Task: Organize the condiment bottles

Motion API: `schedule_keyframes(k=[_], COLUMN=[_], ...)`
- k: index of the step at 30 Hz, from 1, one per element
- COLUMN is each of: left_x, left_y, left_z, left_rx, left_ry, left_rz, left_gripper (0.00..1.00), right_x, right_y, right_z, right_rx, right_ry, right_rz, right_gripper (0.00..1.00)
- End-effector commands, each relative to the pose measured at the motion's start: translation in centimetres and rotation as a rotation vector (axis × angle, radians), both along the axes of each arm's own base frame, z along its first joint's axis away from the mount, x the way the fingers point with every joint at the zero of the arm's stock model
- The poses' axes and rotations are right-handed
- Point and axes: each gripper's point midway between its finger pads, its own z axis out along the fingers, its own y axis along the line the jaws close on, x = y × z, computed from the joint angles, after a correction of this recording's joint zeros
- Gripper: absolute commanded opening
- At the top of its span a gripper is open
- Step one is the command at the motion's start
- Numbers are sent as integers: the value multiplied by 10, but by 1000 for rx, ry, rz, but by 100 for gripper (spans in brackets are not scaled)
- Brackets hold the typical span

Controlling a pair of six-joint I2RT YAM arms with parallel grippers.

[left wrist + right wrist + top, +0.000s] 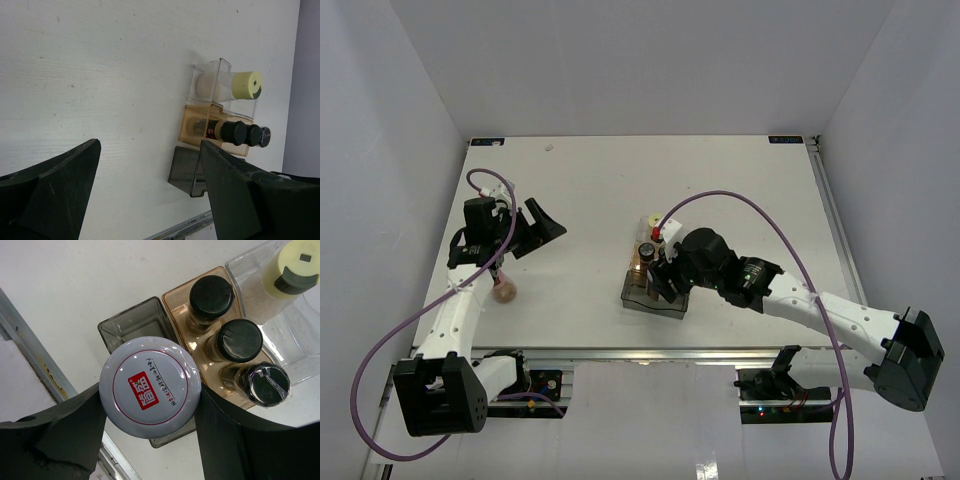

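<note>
The right gripper (pixel 150 400) holds a white-cap jar (pixel 150 385) with a red label. Its jaws press on both sides of the cap. The jar is over the smoky bin (pixel 131 326), the nearest of three bins in the middle of the table (pixel 720 170). Just beyond it is the amber bin (pixel 175 305), with three black-cap jars (pixel 241 340) in a row. Farthest is the clear bin (pixel 250 270), which holds a yellow-cap jar (pixel 295 265). The left gripper (pixel 150 150) hangs over the left side of the table, jaws wide and holding nothing. A pink jar (pixel 504 291) sits alone on the table near the left arm, well apart from the bins.
</note>
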Motion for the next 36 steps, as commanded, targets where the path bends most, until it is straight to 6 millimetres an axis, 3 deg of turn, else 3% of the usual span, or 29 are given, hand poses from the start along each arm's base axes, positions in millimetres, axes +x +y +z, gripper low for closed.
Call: schedule_keyframes(k=[1, 36], left_x=[1, -1], left_y=[1, 2], left_z=[3, -8], left_rx=[15, 21], left_ry=[-22, -6], left_rz=[-6, -3], left_gripper=[91, 91], right_x=[17, 14], right_y=[23, 25], right_z=[39, -9], right_rx=[158, 111], right_ry=[-111, -152], right_rz=[-21, -60], right_gripper=[8, 8])
